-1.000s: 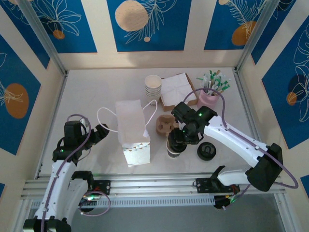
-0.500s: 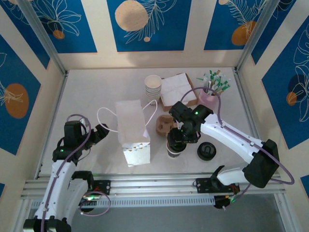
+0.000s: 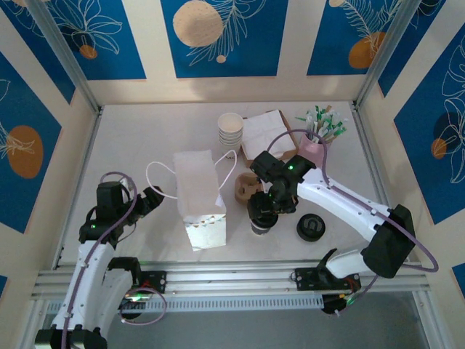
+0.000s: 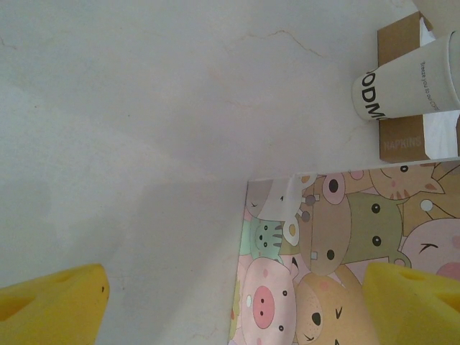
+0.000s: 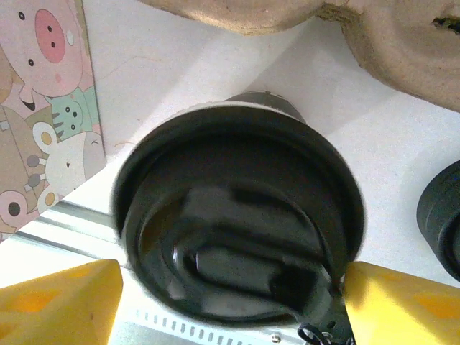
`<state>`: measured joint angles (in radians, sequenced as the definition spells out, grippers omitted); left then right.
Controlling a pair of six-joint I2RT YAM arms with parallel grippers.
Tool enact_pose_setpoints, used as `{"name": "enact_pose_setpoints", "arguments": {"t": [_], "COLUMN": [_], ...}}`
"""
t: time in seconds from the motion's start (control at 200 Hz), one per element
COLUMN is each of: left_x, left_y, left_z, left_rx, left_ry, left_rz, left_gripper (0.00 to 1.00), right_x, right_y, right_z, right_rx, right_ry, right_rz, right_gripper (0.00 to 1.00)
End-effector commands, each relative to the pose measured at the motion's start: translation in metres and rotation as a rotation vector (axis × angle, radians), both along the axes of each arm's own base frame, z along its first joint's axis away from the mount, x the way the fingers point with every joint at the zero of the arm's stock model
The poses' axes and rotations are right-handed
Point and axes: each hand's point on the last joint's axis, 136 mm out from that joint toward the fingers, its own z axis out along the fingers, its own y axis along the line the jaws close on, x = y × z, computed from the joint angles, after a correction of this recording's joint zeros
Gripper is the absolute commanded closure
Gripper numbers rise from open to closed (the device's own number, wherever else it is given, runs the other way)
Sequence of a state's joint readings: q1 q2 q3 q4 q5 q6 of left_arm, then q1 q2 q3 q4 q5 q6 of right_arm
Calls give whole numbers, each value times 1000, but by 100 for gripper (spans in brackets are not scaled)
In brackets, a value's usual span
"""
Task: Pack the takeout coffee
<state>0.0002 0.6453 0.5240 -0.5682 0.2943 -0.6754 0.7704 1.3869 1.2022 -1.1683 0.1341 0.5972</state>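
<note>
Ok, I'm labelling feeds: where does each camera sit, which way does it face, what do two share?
Top: above and behind, looking down at the table; left gripper, right gripper show.
Left wrist: behind the left gripper, facing the bag; yellow fingertips at bottom corners.
Right wrist: above the lidded cup; yellow fingertips flank it.
Both wrists see the bag.

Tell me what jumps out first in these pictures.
A black-lidded coffee cup sits between the yellow fingers of the right gripper, near the table's front middle. Just left of it in the top view lies a paper bag printed with cartoon animals, with the open left gripper facing it.
</note>
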Motion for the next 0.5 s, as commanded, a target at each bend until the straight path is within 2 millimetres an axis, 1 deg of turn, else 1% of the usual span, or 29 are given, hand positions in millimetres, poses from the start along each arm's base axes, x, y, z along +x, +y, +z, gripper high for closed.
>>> {"name": "enact_pose_setpoints", "arguments": {"t": [0.0, 0.28, 0.495], "left_x": [0, -1, -1], "left_y": [4, 4, 4], "left_z": [-5, -5, -5], "left_rx": [1, 2, 2], "left_ry": [16, 17, 16], "left_rz": [22, 22, 21], "left_gripper": [9, 9, 9], "right_x": [-1, 0, 5], "right_y": [2, 0, -3], "right_z": [7, 13, 27], "right_rx": [-1, -32, -53], "right_ry": [-1, -34, -168], "right_rz": [21, 33, 45], "right_gripper": [17, 15, 14]}}
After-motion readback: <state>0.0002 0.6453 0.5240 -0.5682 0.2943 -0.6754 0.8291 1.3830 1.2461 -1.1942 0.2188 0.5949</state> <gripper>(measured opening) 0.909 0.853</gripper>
